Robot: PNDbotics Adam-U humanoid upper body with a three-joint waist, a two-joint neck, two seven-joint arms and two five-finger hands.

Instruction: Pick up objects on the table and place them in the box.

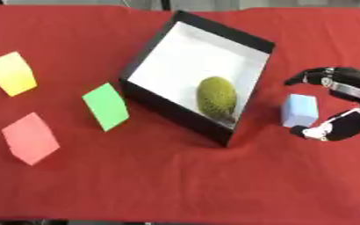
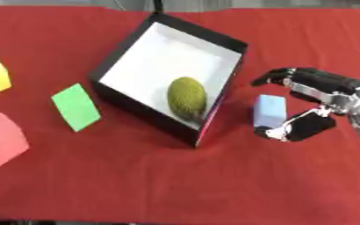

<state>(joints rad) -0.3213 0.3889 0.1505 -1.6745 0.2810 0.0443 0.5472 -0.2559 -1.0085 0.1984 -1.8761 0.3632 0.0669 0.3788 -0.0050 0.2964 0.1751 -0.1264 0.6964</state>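
Observation:
A black box (image 1: 149,48) with a white floor lies askew at the centre of the red table, and a bumpy green oval fruit (image 1: 216,96) rests inside it by the near wall. To the box's right stands a light blue block (image 2: 270,110). My right hand (image 2: 321,90) comes in from the right edge with fingers above and thumb below the block, spread around it without closing. On the left lie a yellow block (image 1: 12,73), a green block (image 1: 106,106) and a pink block (image 1: 30,138). My left hand is out of view.
The red cloth (image 1: 175,184) covers the whole table. A wide bare strip runs along the near side, and the table's front edge shows at the bottom.

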